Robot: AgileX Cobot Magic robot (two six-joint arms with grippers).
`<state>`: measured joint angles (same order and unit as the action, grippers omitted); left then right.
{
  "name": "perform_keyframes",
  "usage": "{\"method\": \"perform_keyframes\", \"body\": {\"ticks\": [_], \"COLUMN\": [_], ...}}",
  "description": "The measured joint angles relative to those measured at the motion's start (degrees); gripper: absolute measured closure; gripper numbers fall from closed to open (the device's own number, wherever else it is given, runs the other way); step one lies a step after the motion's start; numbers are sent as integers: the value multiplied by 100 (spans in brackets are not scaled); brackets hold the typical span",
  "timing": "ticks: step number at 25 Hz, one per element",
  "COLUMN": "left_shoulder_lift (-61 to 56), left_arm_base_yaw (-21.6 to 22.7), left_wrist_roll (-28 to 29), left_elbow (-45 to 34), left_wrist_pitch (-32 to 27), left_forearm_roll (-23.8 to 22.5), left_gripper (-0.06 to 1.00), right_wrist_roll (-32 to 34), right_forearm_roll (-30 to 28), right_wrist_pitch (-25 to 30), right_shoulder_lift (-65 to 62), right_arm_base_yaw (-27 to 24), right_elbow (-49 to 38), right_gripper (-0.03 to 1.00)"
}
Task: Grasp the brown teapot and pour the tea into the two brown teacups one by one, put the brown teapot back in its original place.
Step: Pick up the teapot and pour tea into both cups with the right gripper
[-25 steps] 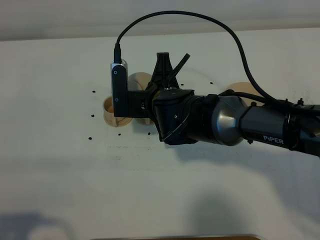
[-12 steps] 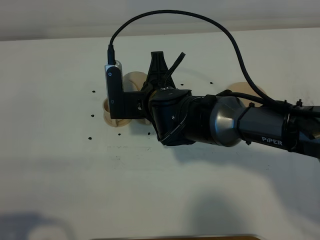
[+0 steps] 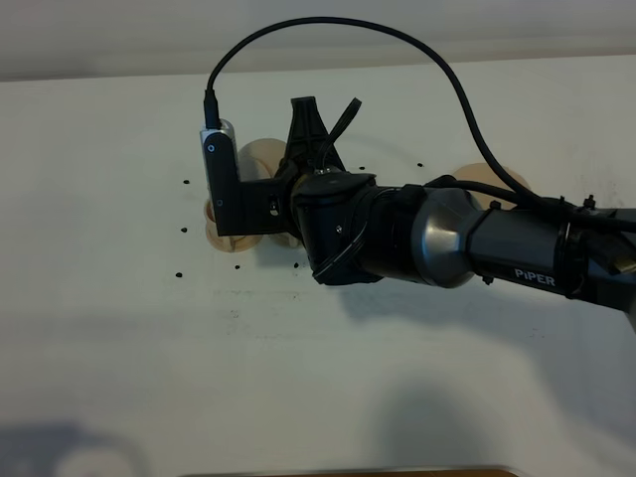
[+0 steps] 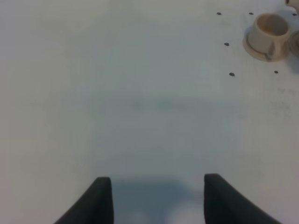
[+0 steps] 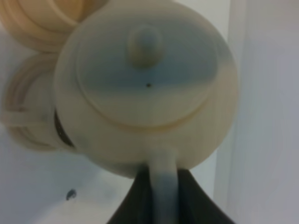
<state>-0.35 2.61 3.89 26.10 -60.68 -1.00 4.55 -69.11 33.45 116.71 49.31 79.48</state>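
Since the earlier views the right arm [image 3: 437, 238] has slid slightly toward the left edge of the table [image 3: 99, 348]. Its wrist camera [image 3: 221, 184] now covers more of the left cup [image 3: 221, 242].

**Left.** The left gripper [image 4: 156, 200] hangs over bare tabletop, its fingers [image 4: 100, 200] apart with nothing between them. The left cup [image 4: 270, 29] stands on its saucer well ahead of it.

**Left of centre, toward the far edge.** The teapot [image 5: 145, 88], lid on, is held clear of the table and tipped. The right gripper [image 5: 161, 196] is clamped on its loop handle [image 5: 161, 177]. Close behind the pot the right wrist view shows two cups on saucers, one [image 5: 25, 116] beside it and one [image 5: 46, 18] beyond. From above, the arm hides the pot only in part.

**Right of centre, toward the far edge.** The wide saucer [image 3: 479, 177] lies bare, crossed by a black cable [image 3: 467, 89].

**Right.** The forearm bears the white lettering "PiPER" [image 3: 537, 273]. No other writing is legible.

**Progress, as judged.** The pot has been grasped and lifted off its saucer, and a pour over the cups appears to be the step in hand. No stream shows, and whether either cup is filled cannot be told. Any pouring not yet done remains, as does the pot's return to the wide saucer.
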Motion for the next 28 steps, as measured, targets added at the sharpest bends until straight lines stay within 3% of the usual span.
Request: {"method": "perform_keyframes", "body": {"ticks": [28], "left_shoulder_lift": [0], "left_arm_base_yaw": [0], "left_wrist_roll": [0], "left_elbow": [0], "left_wrist_pitch": [0], "left_forearm_roll": [0], "left_gripper": [44], "right_wrist_roll": [-455], "right_forearm_roll": [0], "right_wrist_pitch": [16], "right_shoulder_lift": [0], "right_arm_base_yaw": [-23], "right_elbow": [10], "right_gripper": [89]}}
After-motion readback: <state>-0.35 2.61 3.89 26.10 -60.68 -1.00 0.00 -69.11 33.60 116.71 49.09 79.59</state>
